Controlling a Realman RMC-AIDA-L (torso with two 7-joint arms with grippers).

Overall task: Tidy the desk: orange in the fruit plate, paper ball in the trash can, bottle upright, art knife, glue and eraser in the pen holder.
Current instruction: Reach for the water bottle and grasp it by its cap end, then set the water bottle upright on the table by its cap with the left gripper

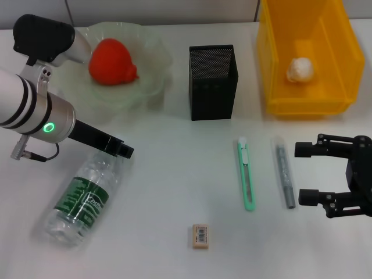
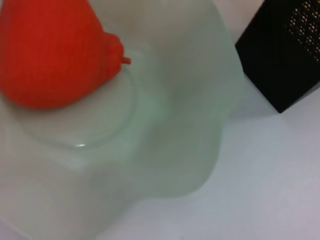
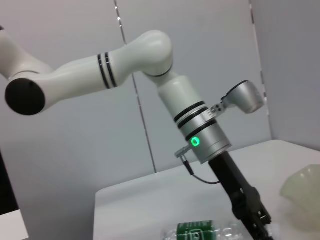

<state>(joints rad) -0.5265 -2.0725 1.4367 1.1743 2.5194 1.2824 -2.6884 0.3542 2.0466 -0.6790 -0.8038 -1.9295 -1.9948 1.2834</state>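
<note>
The orange (image 1: 110, 63) (image 2: 50, 55) rests in the pale-green fruit plate (image 1: 152, 88) (image 2: 190, 150) at the back left. In the yellow trash can (image 1: 278, 87) lies the paper ball (image 1: 300, 70). The bottle (image 1: 81, 200) (image 3: 195, 232) lies on its side at the front left, and my left gripper (image 1: 123, 151) (image 3: 257, 217) is closing around its neck end. The black mesh pen holder (image 1: 213, 81) (image 2: 285, 55) stands at the back centre. The mint-green art knife (image 1: 247, 174) and the grey glue (image 1: 283, 173) lie side by side. Just right of the glue, my right gripper (image 1: 299, 173) is open. The eraser (image 1: 200, 236) lies near the front edge.
The white desk (image 1: 168, 186) shows bare between the bottle and the art knife. My left arm (image 1: 35, 110) reaches in from the left, passing in front of the fruit plate. A grey wall runs behind the desk.
</note>
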